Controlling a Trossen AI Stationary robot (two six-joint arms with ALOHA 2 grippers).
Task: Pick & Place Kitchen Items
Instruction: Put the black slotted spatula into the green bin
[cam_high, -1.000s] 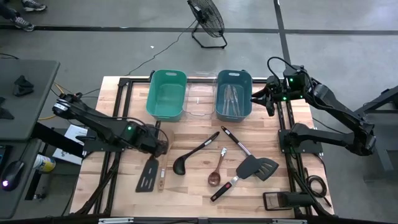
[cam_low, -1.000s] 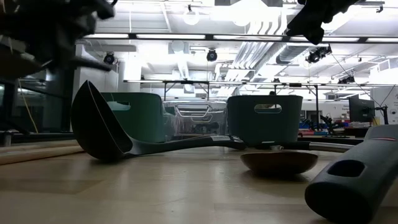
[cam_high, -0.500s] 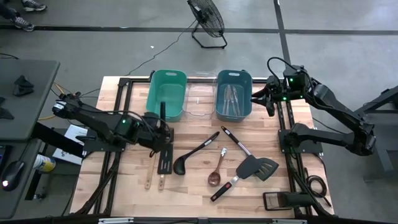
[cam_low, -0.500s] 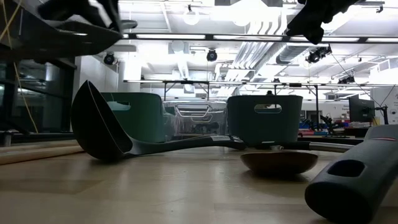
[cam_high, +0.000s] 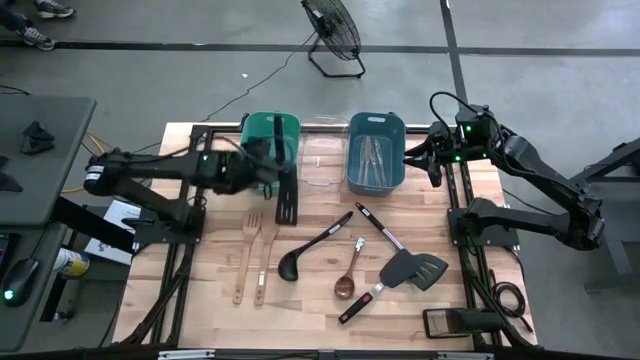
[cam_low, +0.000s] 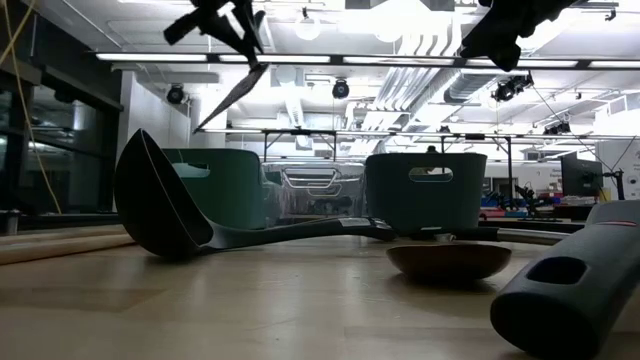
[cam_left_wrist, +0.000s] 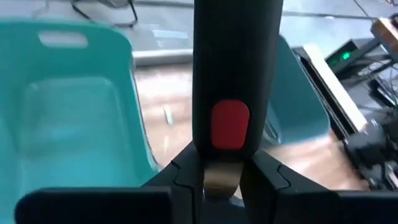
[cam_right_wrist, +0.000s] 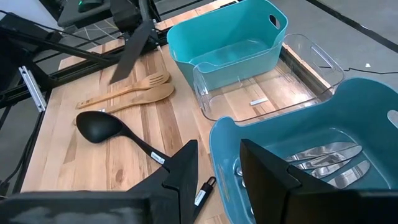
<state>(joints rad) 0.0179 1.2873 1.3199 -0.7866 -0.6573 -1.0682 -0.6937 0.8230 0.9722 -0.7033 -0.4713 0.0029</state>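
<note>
A: Left gripper (cam_high: 272, 163) state?

B: Fingers are clamping narrow on the handle of a black slotted spatula (cam_high: 286, 203). The left wrist view is showing the handle (cam_left_wrist: 235, 74) running up between the two fingers (cam_left_wrist: 180, 177), with a red insert on it. The spatula is hanging clear of the table, blade down, at the front edge of the green bin (cam_high: 268, 150).

A: Low view agreeing?

B: Yes. The gripper (cam_low: 225, 15) is sitting high, and the spatula blade (cam_low: 232, 97) is angling down-left under it, touching nothing.

A: Right gripper (cam_high: 436, 163)?

B: It is waiting beside the blue bin (cam_high: 375, 152), at the right end of the bins. Its fingers (cam_right_wrist: 180, 168) are standing partly apart and gripping nothing.

A: The other items?

B: Silver cutlery (cam_high: 371, 155) is lying in the blue bin. The clear bin (cam_high: 322, 160) is sitting between the two coloured ones. A wooden fork (cam_high: 246, 255) and a wooden spoon (cam_high: 264, 260) are lying side by side on the table (cam_high: 200, 310), below the held spatula. A black ladle (cam_high: 312, 247), a wooden spoon with a dark bowl (cam_high: 349, 272), a second black spatula (cam_high: 405, 252) and a red-trimmed utensil (cam_high: 362, 302) are spreading toward the right.
</note>
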